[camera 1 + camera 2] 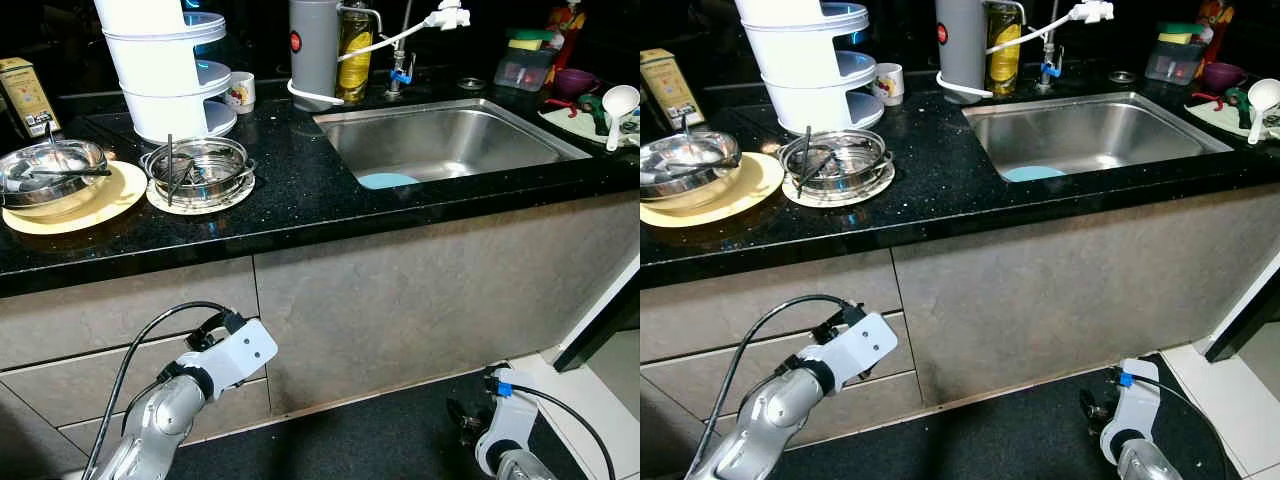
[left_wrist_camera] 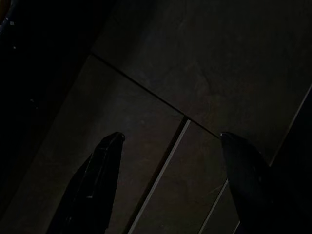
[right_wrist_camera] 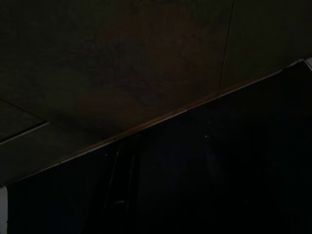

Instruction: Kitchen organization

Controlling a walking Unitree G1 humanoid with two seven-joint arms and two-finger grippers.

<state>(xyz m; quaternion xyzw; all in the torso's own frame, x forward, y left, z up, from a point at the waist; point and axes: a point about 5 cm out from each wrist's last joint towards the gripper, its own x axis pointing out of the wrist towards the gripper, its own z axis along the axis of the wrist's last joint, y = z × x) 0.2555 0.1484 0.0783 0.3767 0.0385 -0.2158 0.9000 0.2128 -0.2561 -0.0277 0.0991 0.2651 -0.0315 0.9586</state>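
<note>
Left gripper [image 2: 168,146], fingers spread and empty, hangs below our black stone counter [image 1: 300,190], nearer than the right arm to the round steel strainer bowl [image 1: 197,168] above.

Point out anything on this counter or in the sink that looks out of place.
A light blue plate lies alone in the sink. Dark utensils stick out askew from both steel bowls. Nothing looks spilled or broken.
</note>
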